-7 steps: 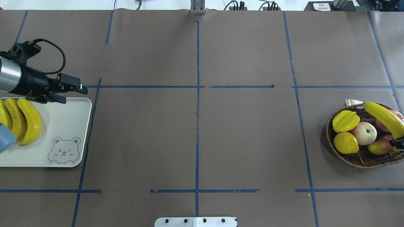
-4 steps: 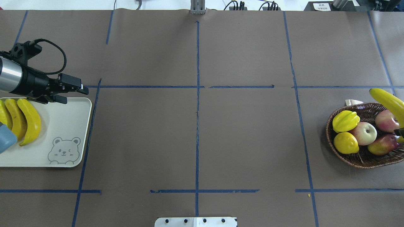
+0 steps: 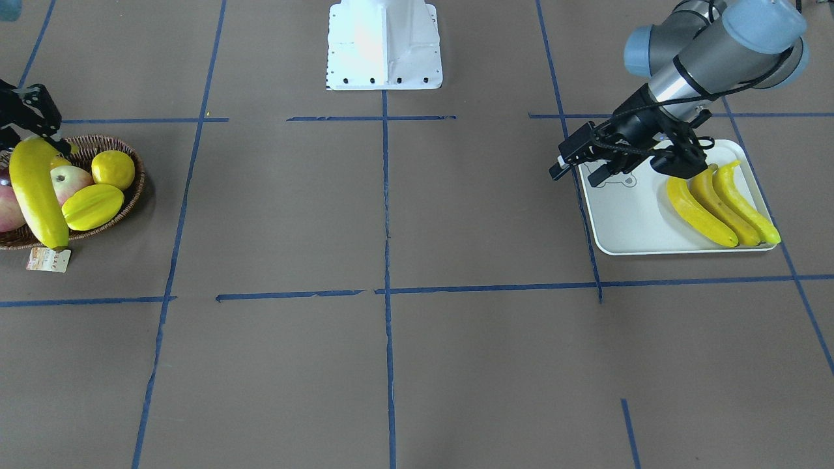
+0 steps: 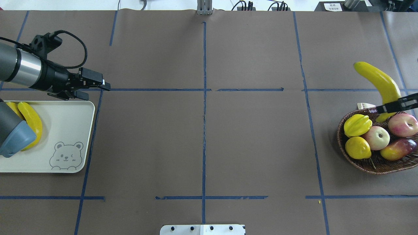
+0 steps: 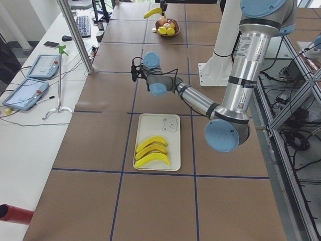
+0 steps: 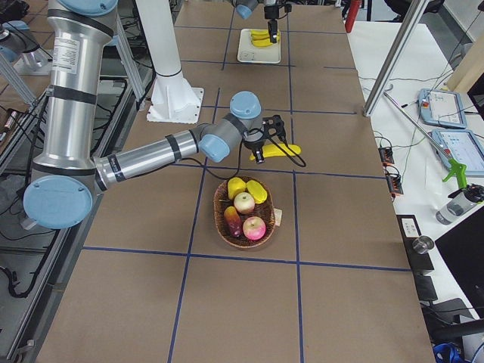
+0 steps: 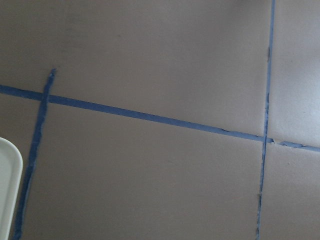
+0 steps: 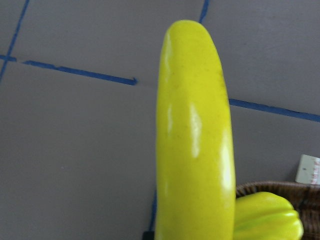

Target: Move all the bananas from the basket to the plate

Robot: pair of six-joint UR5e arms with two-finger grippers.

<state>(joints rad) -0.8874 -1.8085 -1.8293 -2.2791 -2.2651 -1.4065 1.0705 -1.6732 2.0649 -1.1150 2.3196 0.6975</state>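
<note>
Banana (image 4: 378,80) is being pinched by right tool (image 4: 388,107) above basket (image 4: 341,130) rim; left tool (image 4: 98,92) is being held spread.

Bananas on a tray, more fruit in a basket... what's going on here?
The robot's right tool holds one banana in the air by the basket. Three bananas lie on the plate, where they are all meant to go. The left tool hangs open and empty just off the plate's corner.
</note>
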